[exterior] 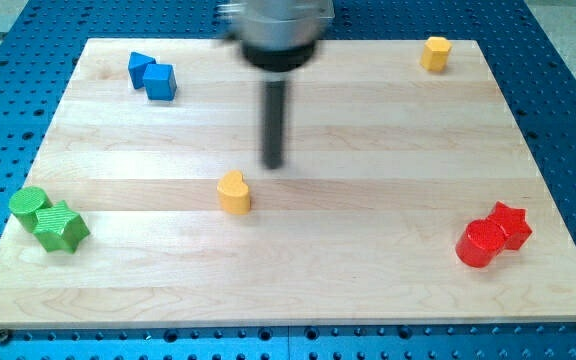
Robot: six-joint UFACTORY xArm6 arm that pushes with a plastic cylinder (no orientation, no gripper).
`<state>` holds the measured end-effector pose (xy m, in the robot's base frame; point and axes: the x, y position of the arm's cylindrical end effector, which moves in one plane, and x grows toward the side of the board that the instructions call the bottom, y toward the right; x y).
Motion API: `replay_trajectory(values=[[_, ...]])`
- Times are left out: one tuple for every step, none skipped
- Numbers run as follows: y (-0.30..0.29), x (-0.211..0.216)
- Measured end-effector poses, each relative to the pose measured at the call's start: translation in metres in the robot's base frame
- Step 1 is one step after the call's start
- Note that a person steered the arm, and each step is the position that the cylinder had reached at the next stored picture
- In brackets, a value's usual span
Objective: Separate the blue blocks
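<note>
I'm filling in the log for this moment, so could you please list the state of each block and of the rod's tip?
my tip: on the board's middle, touching no block, just above and right of the yellow heart.
blue triangle: touching the blue cube, not separated.
blue cube: against the triangle.
yellow heart: alone.
yellow hexagon: alone, top right.
green blocks: touching pair.
red blocks: touching pair.

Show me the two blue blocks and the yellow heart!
blue triangle block (140,66): camera view, its top face.
blue cube (161,80): camera view, its top face.
yellow heart block (233,190): camera view, its top face.
</note>
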<state>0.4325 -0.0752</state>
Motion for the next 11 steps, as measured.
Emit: replay_trajectory(values=[[-0.124, -0.047], [-0.180, -0.093], [-0.159, -0.143], [-0.155, -0.187], [-0.096, -0.171], [-0.081, -0.126], [-0.089, -0.134], [-0.101, -0.102], [-0.088, -0.086], [-0.088, -0.085], [-0.048, -0.117]])
